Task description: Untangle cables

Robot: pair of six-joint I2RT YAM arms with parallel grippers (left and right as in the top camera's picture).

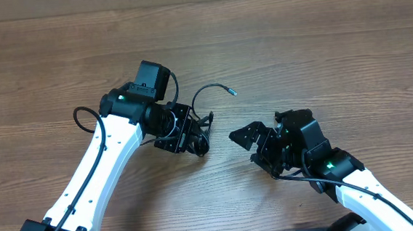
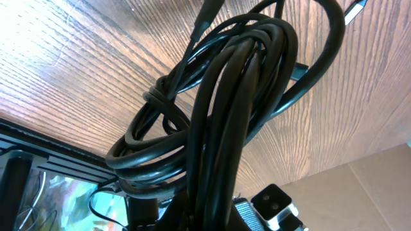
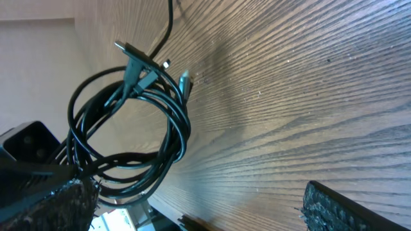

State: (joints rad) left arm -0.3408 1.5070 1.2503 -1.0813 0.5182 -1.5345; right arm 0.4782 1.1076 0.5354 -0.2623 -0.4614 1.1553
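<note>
Several black cables [image 1: 203, 130], coiled into one bundle, are clamped in the left gripper [image 1: 194, 140] over the tabletop [image 1: 318, 42], with one plug end arcing out loose. Right gripper [image 1: 251, 146] is spread wide, empty, near the bundle but not touching it.

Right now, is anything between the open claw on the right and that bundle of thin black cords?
Nothing visible: only bare brown wooden table separates the open right gripper from the tangled black cables, which the left gripper holds.
</note>
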